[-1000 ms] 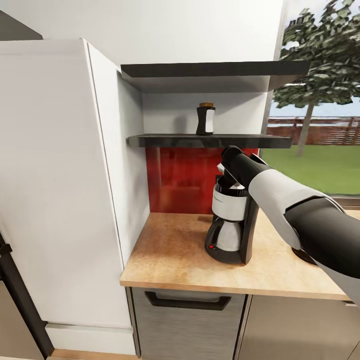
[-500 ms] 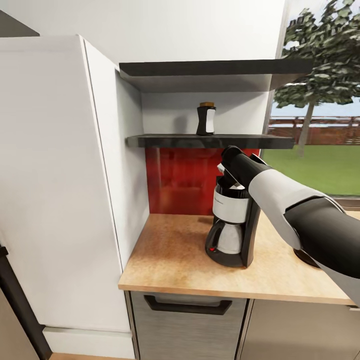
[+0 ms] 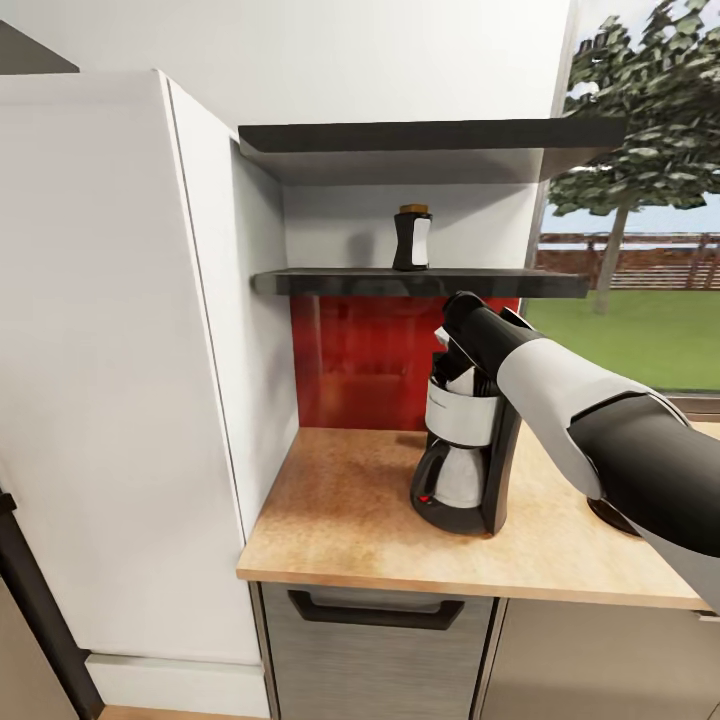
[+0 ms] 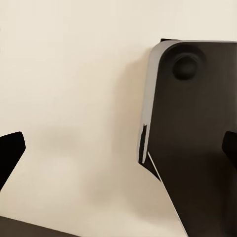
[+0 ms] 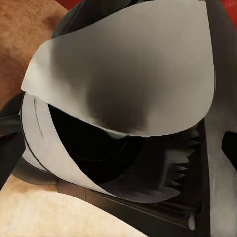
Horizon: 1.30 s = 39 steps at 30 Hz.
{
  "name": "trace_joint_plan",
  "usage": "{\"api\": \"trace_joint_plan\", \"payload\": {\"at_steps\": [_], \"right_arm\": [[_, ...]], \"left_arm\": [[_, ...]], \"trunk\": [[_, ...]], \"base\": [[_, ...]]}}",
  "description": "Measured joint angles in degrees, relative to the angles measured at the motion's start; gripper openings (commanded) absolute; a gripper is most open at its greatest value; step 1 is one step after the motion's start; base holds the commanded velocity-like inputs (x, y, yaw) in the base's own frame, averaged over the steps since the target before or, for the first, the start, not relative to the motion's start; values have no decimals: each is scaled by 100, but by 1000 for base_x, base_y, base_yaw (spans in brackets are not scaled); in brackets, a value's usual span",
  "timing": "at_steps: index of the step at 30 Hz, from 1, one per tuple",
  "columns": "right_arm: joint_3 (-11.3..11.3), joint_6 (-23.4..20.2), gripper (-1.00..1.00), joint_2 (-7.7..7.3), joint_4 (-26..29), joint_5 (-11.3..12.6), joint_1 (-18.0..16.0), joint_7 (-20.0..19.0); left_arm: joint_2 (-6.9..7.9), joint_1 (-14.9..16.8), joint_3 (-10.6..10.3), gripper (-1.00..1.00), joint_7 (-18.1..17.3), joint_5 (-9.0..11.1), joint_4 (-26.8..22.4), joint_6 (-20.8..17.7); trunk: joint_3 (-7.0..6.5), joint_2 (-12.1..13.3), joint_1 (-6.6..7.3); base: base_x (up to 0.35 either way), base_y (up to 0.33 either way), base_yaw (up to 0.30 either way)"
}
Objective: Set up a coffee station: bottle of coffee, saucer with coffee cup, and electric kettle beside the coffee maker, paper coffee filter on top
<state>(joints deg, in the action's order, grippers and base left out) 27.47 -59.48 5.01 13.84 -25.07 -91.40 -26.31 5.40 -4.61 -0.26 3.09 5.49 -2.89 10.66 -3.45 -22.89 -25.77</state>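
Head view: the tall black drip coffee maker (image 3: 463, 455) with its silver-grey front panel and silvery carafe stands on the light wood-toned surface (image 3: 350, 520), above grey cabinet fronts. The right arm (image 3: 580, 410) reaches in from the right, its wrist directly over the top of the machine. A small white paper coffee filter (image 3: 462, 380) shows at the machine's top, just under the wrist; the right gripper's fingers are hidden behind the arm, so from here I cannot tell how far apart they stand. Higher up, the small squarish bottle of coffee (image 3: 411, 239) with a yellow-brown cap stands upright on the thin dark wall shelf (image 3: 420, 283), against the white wall and above the red backsplash (image 3: 365, 360). A tall white cabinet (image 3: 110, 360) rises to the left of the surface.

Left wrist view: 2 dark fingertips (image 4: 11, 153) sit at opposite edges of the picture, spread wide with nothing between them. Behind them lie a pale floor and a dark, light-edged part of the robot (image 4: 197, 128).

Right wrist view: the white paper filter (image 5: 133, 74) lies curved and open across the coffee maker's dark top opening (image 5: 103, 153). The right gripper's dark fingers (image 5: 10, 143) stand apart at the picture's sides; whether they touch the paper cannot be told.
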Motion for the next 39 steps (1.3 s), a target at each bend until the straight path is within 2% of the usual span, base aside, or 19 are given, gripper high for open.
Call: {"api": "trace_joint_plan", "payload": {"at_steps": [21,30,39], "right_arm": [[-25,0,100,2,49,7,0,0],[-73,-17,100,-34,1214,5,1,9],[-85,-8,100,-36,1396,8,1,-1]], "left_arm": [[14,0,0,100,0,0,0,7],[21,0,3,100,0,0,0,9],[29,5,8,100,0,0,0,9]], "trunk": [[0,0,0],[0,-1,0],[0,-1,-2]], "base": [[0,0,0],[0,0,0],[-186,0,0]]}}
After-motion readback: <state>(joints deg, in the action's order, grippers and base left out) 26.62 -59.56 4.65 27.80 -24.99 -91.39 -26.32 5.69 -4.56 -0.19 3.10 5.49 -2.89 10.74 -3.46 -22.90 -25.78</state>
